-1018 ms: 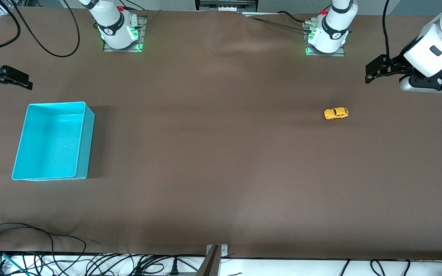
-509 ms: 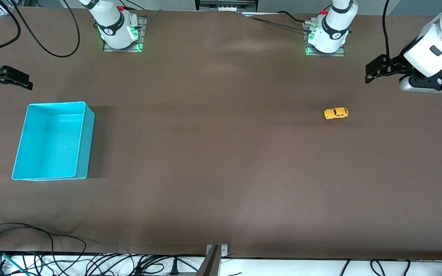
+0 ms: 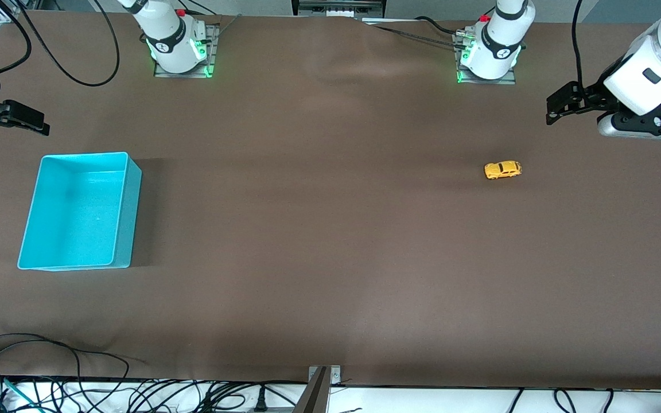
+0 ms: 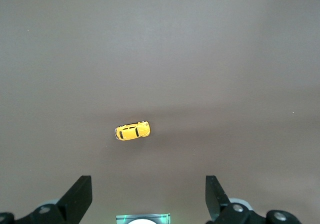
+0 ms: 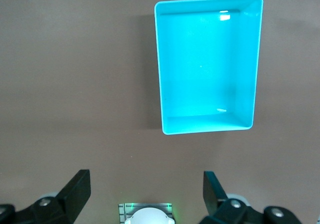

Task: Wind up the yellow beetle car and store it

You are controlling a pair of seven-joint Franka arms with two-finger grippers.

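The yellow beetle car stands on its wheels on the brown table toward the left arm's end; it also shows in the left wrist view. My left gripper hangs open and empty above the table, up and off to one side of the car, its jaws wide apart. An empty turquoise bin sits toward the right arm's end. My right gripper waits open in the air just off the bin's rim that lies farthest from the front camera, looking down on the bin, fingers spread.
The two arm bases stand along the table edge farthest from the front camera. Loose cables lie along the edge nearest the front camera. A wide stretch of bare brown table separates the car and the bin.
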